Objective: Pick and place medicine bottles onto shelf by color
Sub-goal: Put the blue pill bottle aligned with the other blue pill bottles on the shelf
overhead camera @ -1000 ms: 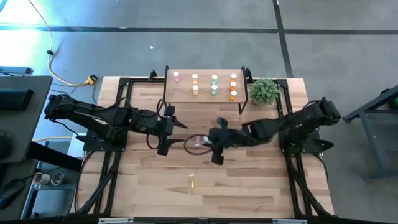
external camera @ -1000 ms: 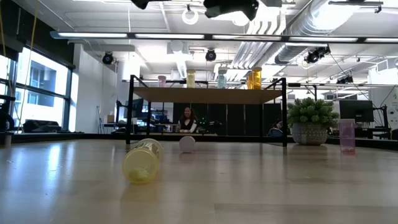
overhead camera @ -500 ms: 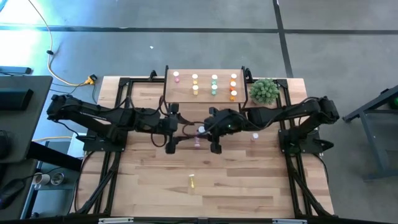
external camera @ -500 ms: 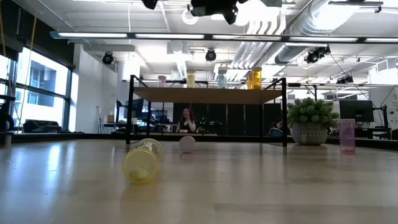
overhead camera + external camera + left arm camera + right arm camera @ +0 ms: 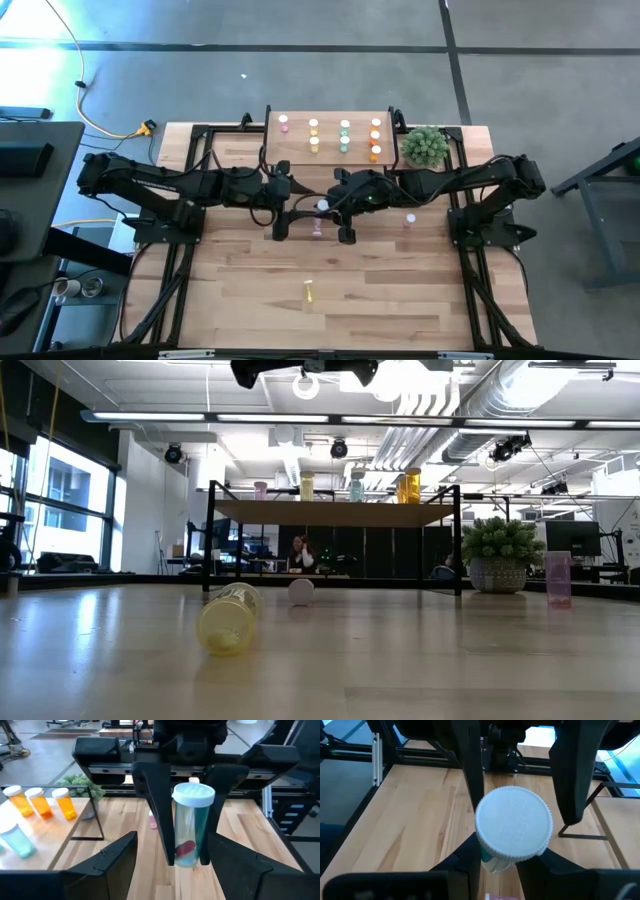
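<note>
Honestly, the right gripper (image 5: 186, 862) is clenching a white-capped translucent green medicine bottle (image 5: 191, 827) mid-frame, between the left gripper's (image 5: 520, 790) spread fingers; an early release and it's probably dropping before reaching the light-wood shelf (image 5: 330, 150).

Both arms (image 5: 305, 370) cropped by the low view's top edge; shelf bottles' (image 5: 344, 135) details too small overhead.

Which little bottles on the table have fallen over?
The yellow bottle nearest the table's front edge lies on its side; so does the pink bottle in the middle.
</note>
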`<state>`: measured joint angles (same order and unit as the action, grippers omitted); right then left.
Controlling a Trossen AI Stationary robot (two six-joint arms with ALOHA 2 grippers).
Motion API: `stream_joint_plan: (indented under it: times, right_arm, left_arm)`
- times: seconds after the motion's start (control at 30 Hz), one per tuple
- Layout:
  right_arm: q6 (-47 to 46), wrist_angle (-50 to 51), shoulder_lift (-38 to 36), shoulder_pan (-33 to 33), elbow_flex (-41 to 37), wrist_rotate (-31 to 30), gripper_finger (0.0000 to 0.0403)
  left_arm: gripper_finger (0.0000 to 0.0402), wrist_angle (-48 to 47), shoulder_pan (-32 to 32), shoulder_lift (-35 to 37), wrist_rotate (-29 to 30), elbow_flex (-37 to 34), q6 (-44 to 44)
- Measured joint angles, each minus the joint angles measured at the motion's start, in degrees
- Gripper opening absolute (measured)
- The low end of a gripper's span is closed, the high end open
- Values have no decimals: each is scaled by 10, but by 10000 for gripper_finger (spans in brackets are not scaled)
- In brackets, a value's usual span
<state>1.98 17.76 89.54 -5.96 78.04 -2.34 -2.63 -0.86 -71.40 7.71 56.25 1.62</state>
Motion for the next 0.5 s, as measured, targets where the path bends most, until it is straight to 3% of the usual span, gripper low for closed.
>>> stream_joint_plan:
  times: [0.5]
  right_arm:
    - [-19,-26,0,0,0,-9,90]
  left_arm:
    - [229,61,1,-26,-17,0,27]
